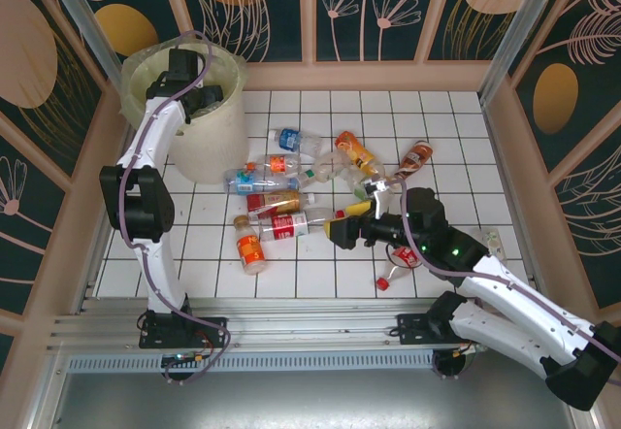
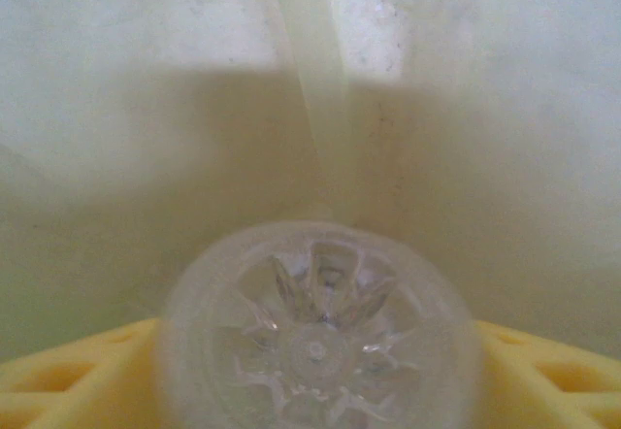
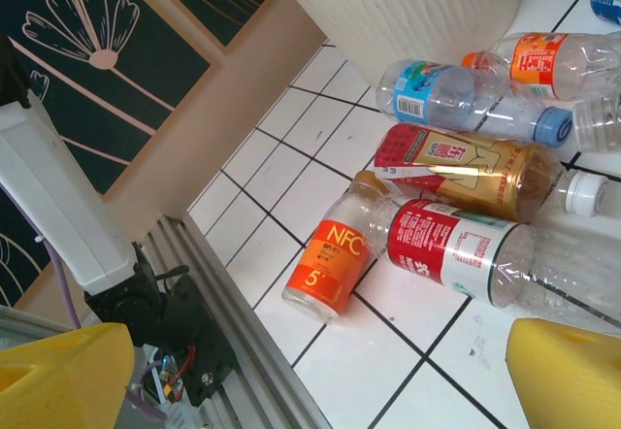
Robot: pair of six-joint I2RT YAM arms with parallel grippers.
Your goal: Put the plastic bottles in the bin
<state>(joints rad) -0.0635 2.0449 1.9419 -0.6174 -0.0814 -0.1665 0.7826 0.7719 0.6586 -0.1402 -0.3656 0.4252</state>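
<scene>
White tiled floor [image 1: 466, 138], dark floral walls. Left gripper [image 1: 192, 91] over large round cream-white plastic bin [image 1: 209, 148], clear plastic bottle [image 2: 315, 342] between yellow jaws; gripped or released, cannot tell. Right gripper [image 3: 310, 390] wide open, empty, above scattered labelled plastic bottles [image 1: 291, 225]. Roughly ten left; task looks mostly undone.

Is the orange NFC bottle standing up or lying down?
Lying down. The orange NFC bottle rests lengthwise on the white tiles, label facing up.
</scene>
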